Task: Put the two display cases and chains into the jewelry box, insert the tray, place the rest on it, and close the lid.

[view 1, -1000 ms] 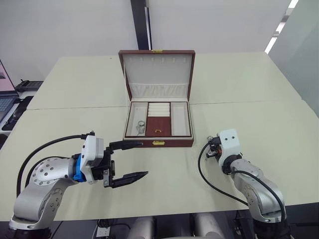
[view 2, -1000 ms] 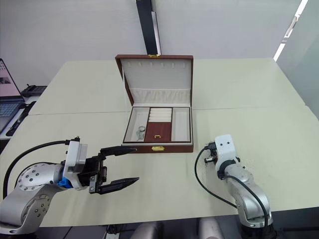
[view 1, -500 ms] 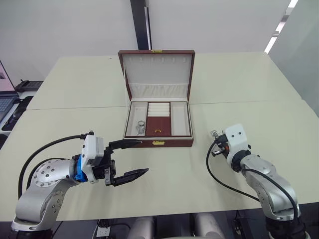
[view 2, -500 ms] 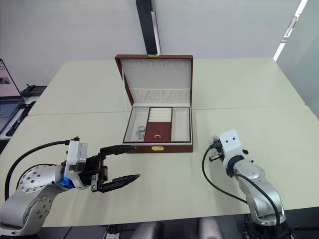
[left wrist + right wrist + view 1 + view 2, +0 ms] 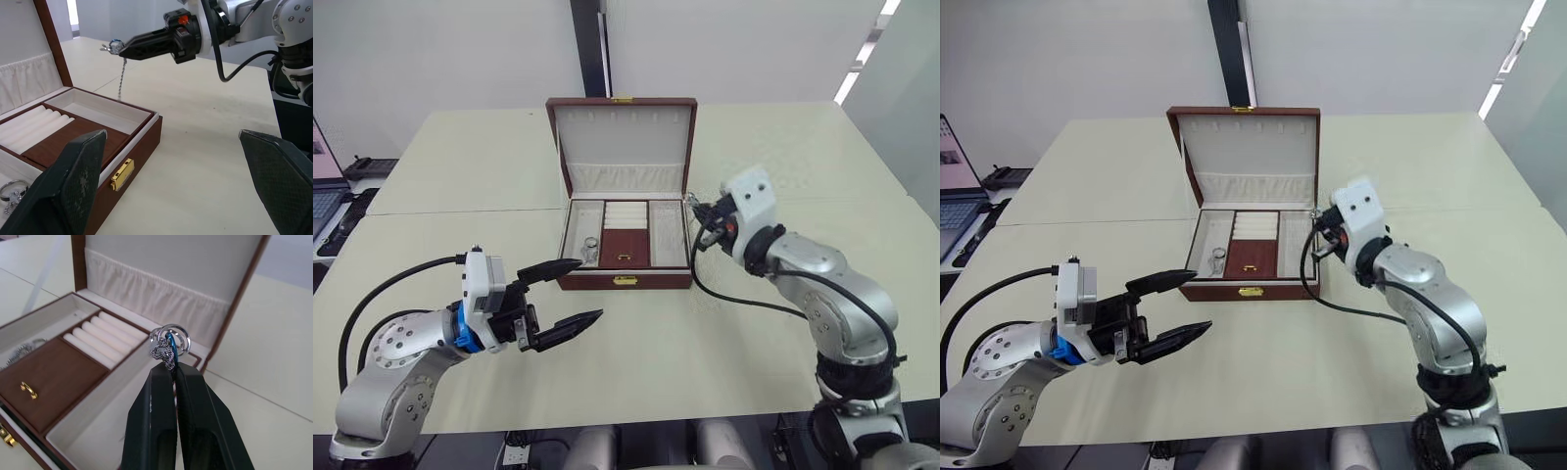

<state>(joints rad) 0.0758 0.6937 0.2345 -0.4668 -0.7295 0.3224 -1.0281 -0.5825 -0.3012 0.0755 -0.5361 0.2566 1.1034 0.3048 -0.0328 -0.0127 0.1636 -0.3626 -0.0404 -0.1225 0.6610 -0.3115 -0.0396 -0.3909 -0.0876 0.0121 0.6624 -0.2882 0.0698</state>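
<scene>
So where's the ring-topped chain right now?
The ring-topped chain is pinched in the right pincer, dangling above the right side compartment of the tray in the open jewelry box.

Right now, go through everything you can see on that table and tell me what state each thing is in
lid: open, standing upright behind the box.
jewelry box: open, tray seated inside.
tray: in the box, a silvery piece lying in its left compartment, right compartment empty.
ring-topped chain: pinched by its ring, hanging free above the tray's right side.
right gripper: fingers shut on the chain.
left gripper: fingers wide open, empty, in front of the box.
</scene>
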